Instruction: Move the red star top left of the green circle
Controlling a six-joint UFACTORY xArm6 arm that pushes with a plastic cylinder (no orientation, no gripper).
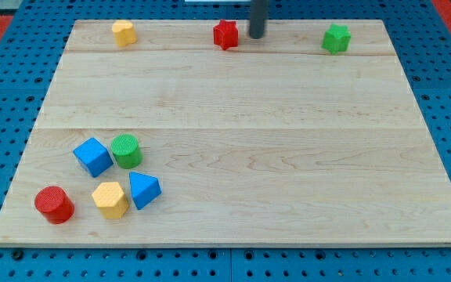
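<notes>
The red star lies near the view's top edge of the wooden board, a little left of centre. My tip stands just to the right of the red star, close to it, with a small gap showing. The green circle sits at the lower left of the board, far from the star, touching the blue cube on its left.
A yellow block lies at the top left and a green star at the top right. Below the green circle are a blue triangle, a yellow hexagon and a red circle. The board rests on a blue pegboard.
</notes>
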